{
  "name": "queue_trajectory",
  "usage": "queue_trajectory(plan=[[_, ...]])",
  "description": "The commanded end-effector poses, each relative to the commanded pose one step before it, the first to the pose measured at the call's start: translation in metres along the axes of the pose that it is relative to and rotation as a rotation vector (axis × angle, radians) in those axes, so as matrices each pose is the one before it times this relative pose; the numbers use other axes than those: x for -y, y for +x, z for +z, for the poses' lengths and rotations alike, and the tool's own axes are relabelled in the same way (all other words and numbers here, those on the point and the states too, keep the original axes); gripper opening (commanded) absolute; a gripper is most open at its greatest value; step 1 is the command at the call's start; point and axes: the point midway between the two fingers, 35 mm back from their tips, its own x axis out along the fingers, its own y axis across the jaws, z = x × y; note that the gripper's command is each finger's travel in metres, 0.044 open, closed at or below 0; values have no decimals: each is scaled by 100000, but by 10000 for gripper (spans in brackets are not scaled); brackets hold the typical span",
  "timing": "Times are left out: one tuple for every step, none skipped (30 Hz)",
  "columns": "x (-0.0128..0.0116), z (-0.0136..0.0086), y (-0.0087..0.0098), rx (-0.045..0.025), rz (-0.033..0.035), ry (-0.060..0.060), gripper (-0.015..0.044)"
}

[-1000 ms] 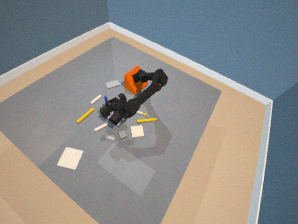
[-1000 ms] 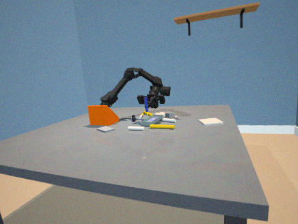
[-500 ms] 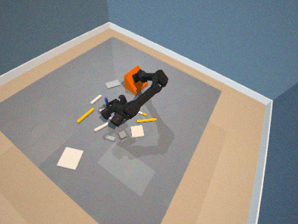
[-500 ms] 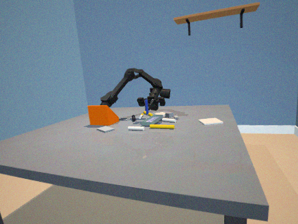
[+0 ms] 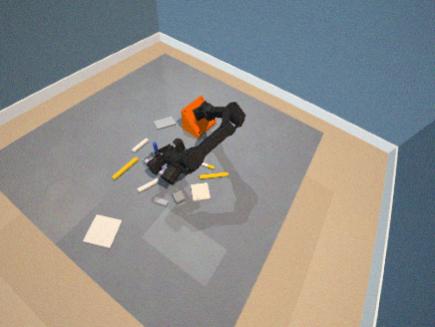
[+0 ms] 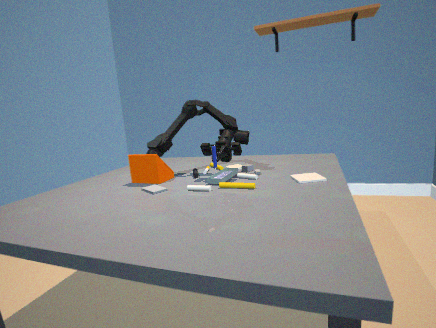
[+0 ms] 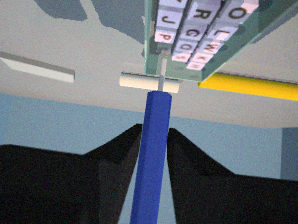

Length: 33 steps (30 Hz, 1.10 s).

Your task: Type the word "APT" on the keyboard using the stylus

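Observation:
The blue stylus point(image 5: 155, 147) point(image 6: 214, 157) point(image 7: 153, 150) stands nearly upright between the fingers of my gripper point(image 7: 155, 131), which is shut on it. The grey-green keyboard point(image 6: 215, 179) point(image 7: 260, 21) lies on the desk under the gripper, mostly hidden by the arm in the top view. In the wrist view the stylus's thin grey tip point(image 7: 163, 67) overlaps the far end of the keys, just beside the P key point(image 7: 164, 37). J, R, G, O and L keys show around it. The A and T keys cannot be made out. Whether the tip touches a key is unclear.
An orange wedge point(image 5: 192, 120) point(image 6: 150, 170) stands by the arm's base. A yellow bar point(image 5: 125, 168) point(image 6: 237, 185) point(image 7: 255, 88) and a white bar point(image 5: 141, 145) point(image 6: 199, 188) point(image 7: 131, 82) lie beyond the keyboard. Another white bar point(image 5: 148, 185) point(image 6: 247, 176), a grey block point(image 5: 179, 196) and cream squares point(image 5: 102, 231) point(image 5: 201, 191) lie nearby.

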Motion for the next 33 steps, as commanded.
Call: queue_trajectory(plan=[[-112, 71, 224, -184, 371, 553, 53], [-25, 21, 29, 8, 1, -1, 79], [0, 0, 0, 0, 0, 0, 81], [0, 0, 0, 0, 0, 0, 81], [0, 0, 0, 0, 0, 0, 81], [0, 0, 0, 0, 0, 0, 81], [0, 0, 0, 0, 0, 0, 81], [0, 0, 0, 0, 0, 0, 81], [0, 0, 0, 0, 0, 0, 81], [0, 0, 0, 0, 0, 0, 81], [0, 0, 0, 0, 0, 0, 81], [0, 0, 0, 0, 0, 0, 81], [0, 0, 0, 0, 0, 0, 81], [0, 0, 0, 0, 0, 0, 81], [0, 17, 10, 1, 0, 0, 81], [0, 36, 20, 2, 0, 0, 81], [-1, 59, 33, 3, 1, 0, 81], [-1, 61, 35, 3, 1, 0, 81], [0, -14, -8, -1, 0, 0, 81], [1, -12, -7, 0, 0, 0, 81], [0, 19, 11, 1, 0, 0, 81], [0, 31, 18, 2, 0, 0, 81], [0, 47, 27, 3, 1, 0, 81], [0, 55, 31, 3, 1, 0, 81], [0, 46, 26, 3, 1, 0, 81], [0, 45, 26, 3, 1, 0, 81], [0, 41, 24, 2, 1, 0, 81], [0, 45, 26, 3, 1, 0, 81], [0, 18, 10, 1, 0, 0, 81], [0, 29, 17, 2, 0, 0, 81], [0, 40, 23, 2, 1, 0, 81], [0, 18, 11, 1, 0, 0, 81], [0, 29, 17, 2, 0, 0, 81]])
